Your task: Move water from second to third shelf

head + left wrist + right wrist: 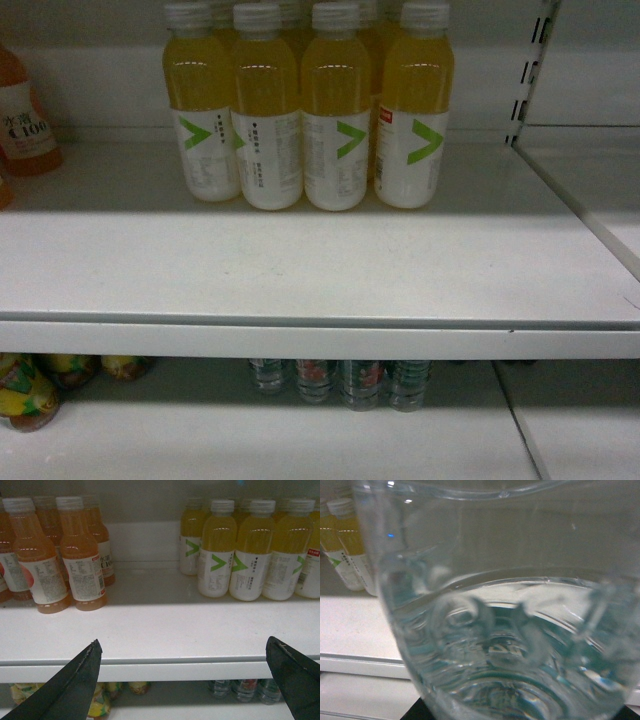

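A clear ribbed water bottle [500,630] fills the right wrist view, tilted, with its water level about halfway up. My right gripper [520,716] holds it; only dark bits of the fingers [416,713] show at the bottom edge. Behind it lies a white shelf. Several more water bottles [340,382] stand on the lower shelf, partly hidden by the shelf edge, and show in the left wrist view as water bottles [245,690]. My left gripper [183,647] is open in front of the upper shelf's edge, holding nothing. Neither gripper appears in the head view.
Several yellow drink bottles [310,110] stand at the back of the white upper shelf [300,260]. Orange drink bottles [55,555] stand to their left. Colourful bottles [30,390] lie at the lower left. A shelf upright [530,70] rises at the right.
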You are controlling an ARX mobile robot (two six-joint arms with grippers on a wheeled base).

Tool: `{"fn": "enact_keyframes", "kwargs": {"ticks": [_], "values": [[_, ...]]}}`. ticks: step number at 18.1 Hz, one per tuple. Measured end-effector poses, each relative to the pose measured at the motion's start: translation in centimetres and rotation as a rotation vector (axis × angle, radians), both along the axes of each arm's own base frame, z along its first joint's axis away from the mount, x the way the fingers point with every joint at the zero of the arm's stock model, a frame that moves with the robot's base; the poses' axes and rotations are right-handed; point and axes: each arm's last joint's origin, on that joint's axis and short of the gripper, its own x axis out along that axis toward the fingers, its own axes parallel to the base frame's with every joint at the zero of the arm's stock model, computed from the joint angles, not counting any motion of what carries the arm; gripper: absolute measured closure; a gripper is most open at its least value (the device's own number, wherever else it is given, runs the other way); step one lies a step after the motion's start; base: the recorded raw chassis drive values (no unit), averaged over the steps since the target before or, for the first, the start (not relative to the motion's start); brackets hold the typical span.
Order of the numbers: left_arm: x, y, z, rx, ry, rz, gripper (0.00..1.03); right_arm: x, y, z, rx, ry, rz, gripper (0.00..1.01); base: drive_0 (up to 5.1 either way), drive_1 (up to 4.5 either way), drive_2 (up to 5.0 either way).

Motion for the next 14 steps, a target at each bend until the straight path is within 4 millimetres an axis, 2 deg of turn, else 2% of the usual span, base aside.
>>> {"fn": "enact_keyframes", "kwargs": {"ticks": [1, 14], "values": [[0.0, 0.0, -0.01, 0.0, 0.001, 0.0, 0.05, 0.0, 0.0, 0.01, 0.0, -0.001, 0.0, 0.6, 0.0, 0.0, 0.0], [0.0, 0.0, -0.02, 0.0, 0.002, 0.0, 0.05, 0.02, 0.0, -0.04, 0.0, 0.003, 0.0, 0.6, -4.6, 2.82, 2.8]]}}
